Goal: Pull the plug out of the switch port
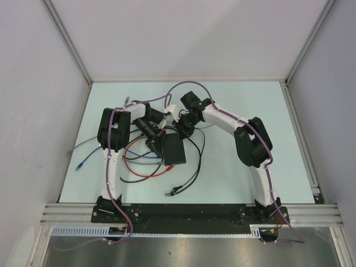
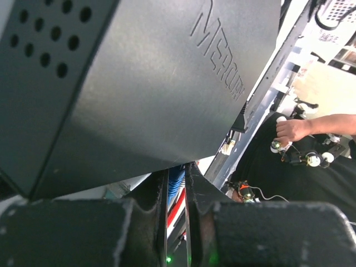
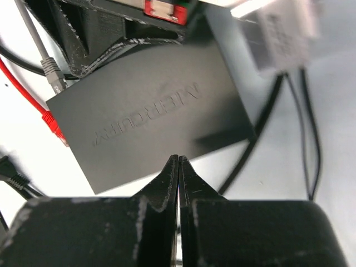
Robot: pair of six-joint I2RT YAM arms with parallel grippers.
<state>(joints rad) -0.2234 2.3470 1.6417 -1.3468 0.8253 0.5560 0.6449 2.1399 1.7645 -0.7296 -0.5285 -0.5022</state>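
Hovering over switch (image 3: 150, 122) | right gripper (image 3: 178, 162) closed, empty | left gripper (image 2: 177, 173) near-closed, hold unclear | red plug (image 3: 53, 125) loose beside switch, already out: pinch its body

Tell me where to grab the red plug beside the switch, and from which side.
Grip the red plug by its short body where it lies beside the switch, not by the thin red cable. Come from above, closing across its width: the switch lies flat and the grey plug sits close beside it.
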